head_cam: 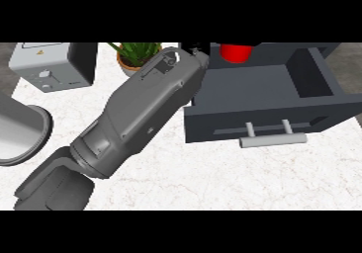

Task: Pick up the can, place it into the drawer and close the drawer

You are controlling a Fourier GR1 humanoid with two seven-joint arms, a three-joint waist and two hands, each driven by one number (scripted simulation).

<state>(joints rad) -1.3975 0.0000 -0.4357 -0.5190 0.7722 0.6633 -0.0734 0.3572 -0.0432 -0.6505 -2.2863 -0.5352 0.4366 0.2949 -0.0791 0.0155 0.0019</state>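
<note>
drawer [271,94]: pulled open, handle toward the viewer.
can [234,52]: red, at the drawer's far end, only partly visible.
left hand [193,51]: just left of the can; forearm hides fingers, cannot tell open or closed.
plant [133,54]: left of the drawer.

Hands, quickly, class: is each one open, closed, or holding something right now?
Left hand: cannot be told; mostly hidden behind its forearm, near the can.
Right hand: not in view.
</note>
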